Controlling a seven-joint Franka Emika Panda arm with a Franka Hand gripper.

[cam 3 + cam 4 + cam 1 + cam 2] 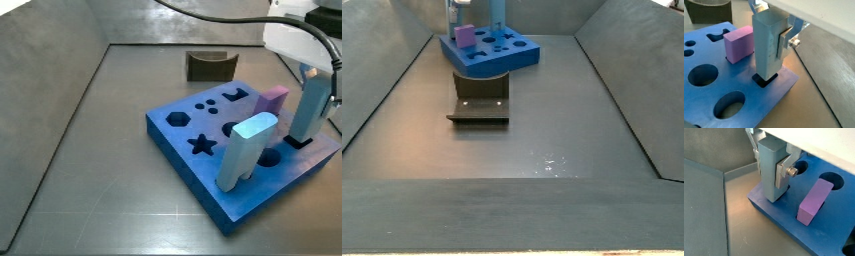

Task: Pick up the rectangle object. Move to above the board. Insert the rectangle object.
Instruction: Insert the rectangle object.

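The rectangle object (769, 45) is held upright by the gripper (783, 41), whose silver fingers (785, 41) are pressed flat against the bar's sides so that the bar hangs plumb. In both wrist views the lower end of the bar is seen just above a dark square cutout (765, 79) at a corner of the board (724, 80), directly beneath the gripper. The grip is taken high on the bar, presumably so that the lower part is left free to enter the hole without the fingers meeting the board. Insertion is judged to be about to begin.

Just beside the gripper, a short pink block (739, 44) stands in its own slot, close to the bar but apart from it. A thicker pale post (246, 148) is seen in a side view, standing on the board near the gripper. Well beyond the board, the fixture (209, 65) rests on the floor.
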